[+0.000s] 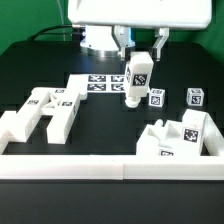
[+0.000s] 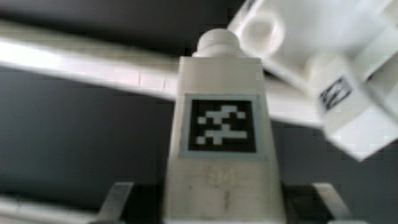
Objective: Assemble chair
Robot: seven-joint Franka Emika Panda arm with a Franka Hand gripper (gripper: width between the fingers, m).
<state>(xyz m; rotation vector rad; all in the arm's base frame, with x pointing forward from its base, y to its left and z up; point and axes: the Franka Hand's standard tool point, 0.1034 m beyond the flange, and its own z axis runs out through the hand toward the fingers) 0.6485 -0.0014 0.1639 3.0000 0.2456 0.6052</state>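
Plastic, chunky and white, made up the chair leg point(image 1: 137, 80) that the gripper point(image 1: 141, 55) held upright, fingers point(image 2: 121, 203) clamped on the flat sides of its upper end. Its foot hung well above the table point(image 1: 100, 125), just beside the marker board point(image 1: 98, 82). I judged it light, rigid and rather slick, so those flat faces above the tag seemed the safest hold. The seat point(image 1: 172, 138) lay apart.

Surface point(image 1: 100, 125): matte black, with a faint sheen toward the upper left of the frame. Long white border wall point(image 1: 70, 166) runs across the lower frame. Marker board point(image 1: 100, 82) lies flat on the surface, upper centre. Below the wall: dark, featureless. Light is even.
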